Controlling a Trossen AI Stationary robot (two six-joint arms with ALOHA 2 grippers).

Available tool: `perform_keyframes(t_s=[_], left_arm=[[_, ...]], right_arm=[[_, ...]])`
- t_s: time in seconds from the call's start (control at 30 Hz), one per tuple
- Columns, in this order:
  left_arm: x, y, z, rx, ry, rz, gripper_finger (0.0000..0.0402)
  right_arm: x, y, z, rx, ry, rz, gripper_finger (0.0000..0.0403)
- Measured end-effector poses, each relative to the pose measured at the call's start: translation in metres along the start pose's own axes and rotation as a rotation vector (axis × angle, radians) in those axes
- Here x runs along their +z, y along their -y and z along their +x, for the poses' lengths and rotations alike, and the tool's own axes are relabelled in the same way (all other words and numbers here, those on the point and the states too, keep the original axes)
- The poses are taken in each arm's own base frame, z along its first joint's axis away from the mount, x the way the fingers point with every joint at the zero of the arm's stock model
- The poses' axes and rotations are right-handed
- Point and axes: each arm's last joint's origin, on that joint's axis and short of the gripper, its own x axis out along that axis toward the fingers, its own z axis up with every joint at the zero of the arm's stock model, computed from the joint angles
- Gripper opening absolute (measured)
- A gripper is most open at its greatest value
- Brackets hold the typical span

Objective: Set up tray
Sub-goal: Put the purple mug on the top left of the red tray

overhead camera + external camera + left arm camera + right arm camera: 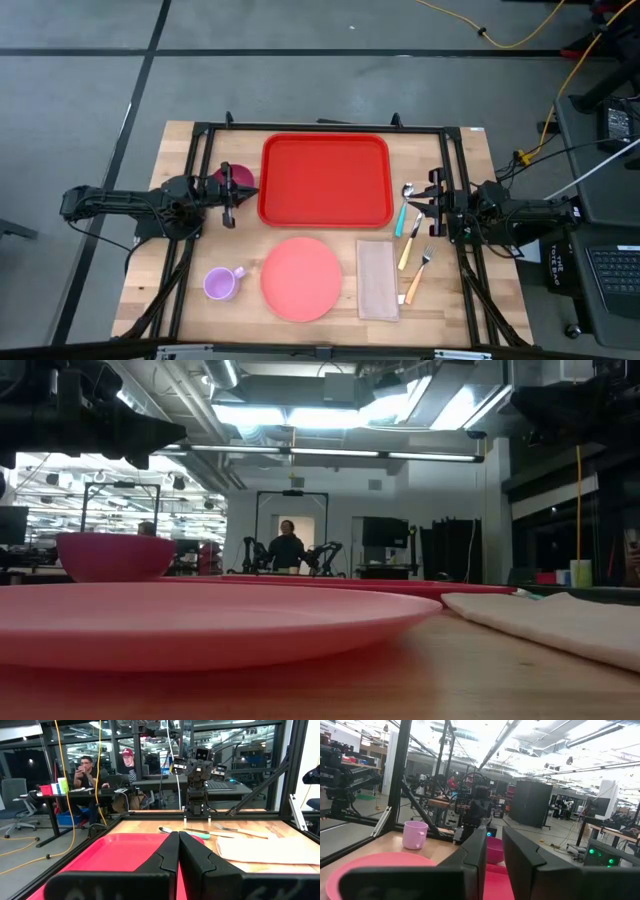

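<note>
The red tray (325,180) lies flat on the wooden table at its far middle and holds nothing. My left gripper (232,205) hovers shut by the tray's left rim and touches nothing; in its wrist view the fingertips (178,834) meet above the tray (115,852). My right gripper (418,205) hovers off the tray's right edge, above the cutlery. A narrow gap shows between its fingers (494,832), with nothing between them.
A magenta bowl (230,178) stands under my left arm. Along the near side sit a purple mug (222,283), a salmon plate (301,277) and a beige napkin (377,278). A teal spoon (403,212), yellow knife (408,245) and orange fork (417,280) lie at the right.
</note>
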Motion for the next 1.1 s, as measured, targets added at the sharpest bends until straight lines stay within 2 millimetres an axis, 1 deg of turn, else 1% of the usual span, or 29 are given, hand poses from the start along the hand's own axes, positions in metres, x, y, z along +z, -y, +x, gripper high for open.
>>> perform_keyframes(t_s=[0.8, 1.1], left_arm=[[0.0003, 0.0000, 0.0000, 0.000, 0.003, 0.000, 0.0008], [-0.0041, 0.0006, -0.0001, -0.016, -0.043, -0.005, 0.0004]], right_arm=[[0.0000, 0.0000, 0.0000, 0.000, 0.000, 0.000, 0.0067], [0.0000, 0.0000, 0.0000, 0.000, 0.000, 0.000, 0.0067]])
